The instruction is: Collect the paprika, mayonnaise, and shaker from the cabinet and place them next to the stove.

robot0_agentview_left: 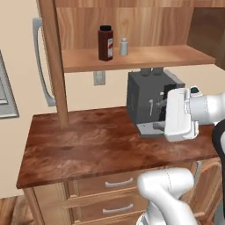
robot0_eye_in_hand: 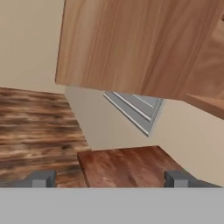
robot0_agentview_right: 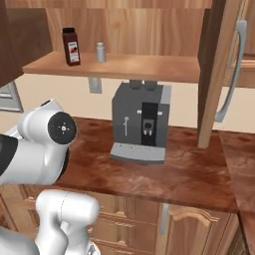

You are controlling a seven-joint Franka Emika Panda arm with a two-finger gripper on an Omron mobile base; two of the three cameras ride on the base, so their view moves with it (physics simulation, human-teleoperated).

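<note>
The paprika (robot0_agentview_left: 105, 42) (robot0_agentview_right: 71, 46), a dark red-brown bottle with a black cap, stands on the cabinet shelf (robot0_agentview_left: 145, 58) (robot0_agentview_right: 149, 67). The small grey-white shaker (robot0_agentview_left: 124, 46) (robot0_agentview_right: 101, 52) stands just right of it. The mayonnaise and the stove are out of view. My gripper (robot0_eye_in_hand: 110, 179) is open and holds nothing, with its two tips far apart over the brown counter. My white hand (robot0_agentview_left: 180, 115) hangs in front of the coffee machine, below the shelf.
A grey coffee machine (robot0_agentview_left: 147, 103) (robot0_agentview_right: 142, 122) stands on the wooden counter (robot0_agentview_left: 88, 145) under the shelf. An open cabinet door with a long silver handle (robot0_agentview_right: 230, 69) juts out on the right, and another handle (robot0_agentview_left: 40, 61) shows by the left post. Drawers (robot0_agentview_left: 118, 182) sit below.
</note>
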